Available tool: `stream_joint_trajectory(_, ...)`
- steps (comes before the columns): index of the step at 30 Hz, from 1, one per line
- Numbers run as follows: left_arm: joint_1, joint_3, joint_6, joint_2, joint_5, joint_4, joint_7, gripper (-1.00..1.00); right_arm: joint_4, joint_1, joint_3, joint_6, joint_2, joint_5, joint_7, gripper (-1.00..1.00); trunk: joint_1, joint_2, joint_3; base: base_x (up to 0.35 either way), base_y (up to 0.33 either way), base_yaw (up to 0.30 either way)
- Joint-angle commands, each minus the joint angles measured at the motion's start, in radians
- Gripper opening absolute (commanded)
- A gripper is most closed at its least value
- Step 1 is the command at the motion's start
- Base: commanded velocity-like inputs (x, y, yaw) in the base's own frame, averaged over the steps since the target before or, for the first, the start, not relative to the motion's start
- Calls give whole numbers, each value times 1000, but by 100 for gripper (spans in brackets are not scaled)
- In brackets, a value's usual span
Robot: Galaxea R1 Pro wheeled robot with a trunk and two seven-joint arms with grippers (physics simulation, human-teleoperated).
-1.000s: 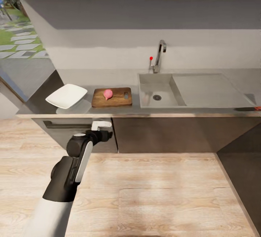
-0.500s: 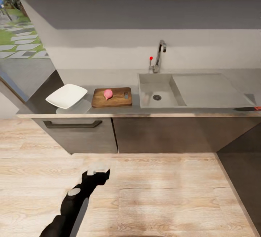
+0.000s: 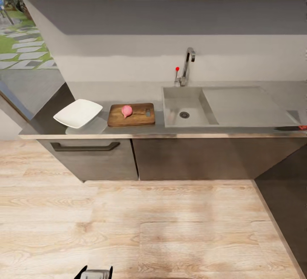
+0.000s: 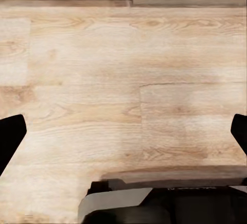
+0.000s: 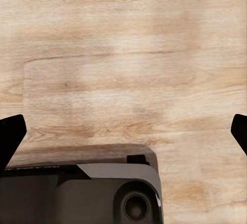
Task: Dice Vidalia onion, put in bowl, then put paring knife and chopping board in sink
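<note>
I see both grippers' fingers spread wide, nothing between them (floor [image 4: 123,80] beyond). Onion [image 3: 126,110] on chopping board [image 3: 140,119].

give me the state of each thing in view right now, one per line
Vidalia onion: whole, lying on the chopping board
chopping board: flat on the countertop, left of the sink
bowl: empty, on the countertop beside the board
sink: basin empty, no water running
drawer: closed
left gripper: open, holding nothing, over the wood floor
right gripper: open, holding nothing, over the floor
</note>
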Motion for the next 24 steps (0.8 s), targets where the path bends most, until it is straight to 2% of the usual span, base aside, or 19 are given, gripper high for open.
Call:
stream_joint_trajectory(1, 3, -4, -24, 11, 7, 41, 7, 100, 0, 0, 0, -3, 0, -3, -1, 100, 1, -1, 0, 0, 0, -86)
stream_joint_trajectory(2, 4, -4, -38, 15, 7, 63, 7, 100, 0, 0, 0, -3, 0, -3, -1, 100, 1, -1, 1, 0, 0, -91)
stream_joint_trajectory(5, 7, -3, -158, 27, 7, 182, 7, 100, 0, 0, 0, -3, -1, -2, -1, 100, 1, -1, 5, 0, 0, -104)
stream_joint_trajectory(7, 7, -1, -291, 30, 8, 287, 7, 100, 0, 0, 0, -3, -1, -2, -2, 100, 1, -1, 8, 0, 0, -110)
stream_joint_trajectory(8, 7, -1, -320, 30, 8, 313, 7, 100, 0, 0, 0, -3, -1, -2, -2, 100, 1, -1, 10, 0, 0, -111)
stream_joint_trajectory(10, 7, 1, -408, 28, 8, 417, 8, 100, 0, 0, 0, -3, -1, -2, -2, 100, 1, -1, 13, 0, 0, -107)
stream_joint_trajectory(14, 8, 1, -448, 27, 9, 488, 10, 100, 0, 0, 0, -3, -1, 0, -2, 100, 1, -1, 19, 0, 0, -102)
stream_joint_trajectory(24, 8, 3, -455, 27, 11, 509, 16, 100, -1, 0, 0, -3, -1, 0, -2, 100, 1, -1, 34, 0, 0, -78)
